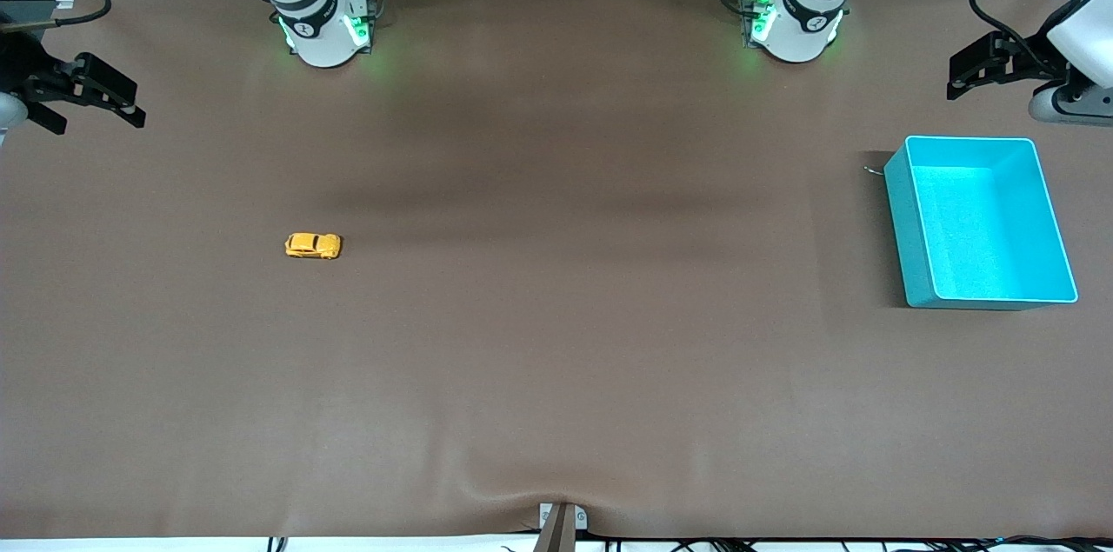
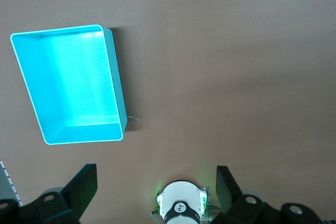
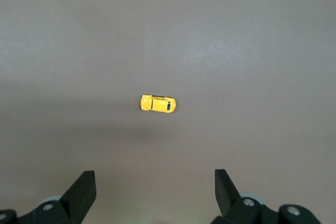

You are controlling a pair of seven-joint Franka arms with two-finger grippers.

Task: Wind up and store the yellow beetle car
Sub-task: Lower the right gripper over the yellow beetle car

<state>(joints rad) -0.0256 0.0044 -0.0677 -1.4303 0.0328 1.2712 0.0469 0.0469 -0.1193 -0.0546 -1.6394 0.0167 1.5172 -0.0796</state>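
You have the yellow beetle car (image 1: 313, 246) bare on the bench (image 1: 556, 378), no legible markings. Left end effector (image 1: 978, 69) and right end effector (image 1: 96, 96) both wide, empty, over the bench's ends.

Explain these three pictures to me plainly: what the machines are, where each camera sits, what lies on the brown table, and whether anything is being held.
These are two robot arms bolted along one edge of a brown table. The wide picture looks down from a high camera facing them. The other two come from cameras on each arm's wrist, looking past its own black pincer.

The yellow beetle car sits on its wheels toward the right arm's end. The turquoise bin stands toward the left arm's end, with nothing in it.

The right pincer hangs open high over the car. The left pincer hangs open above the table near the bin. Neither holds anything.
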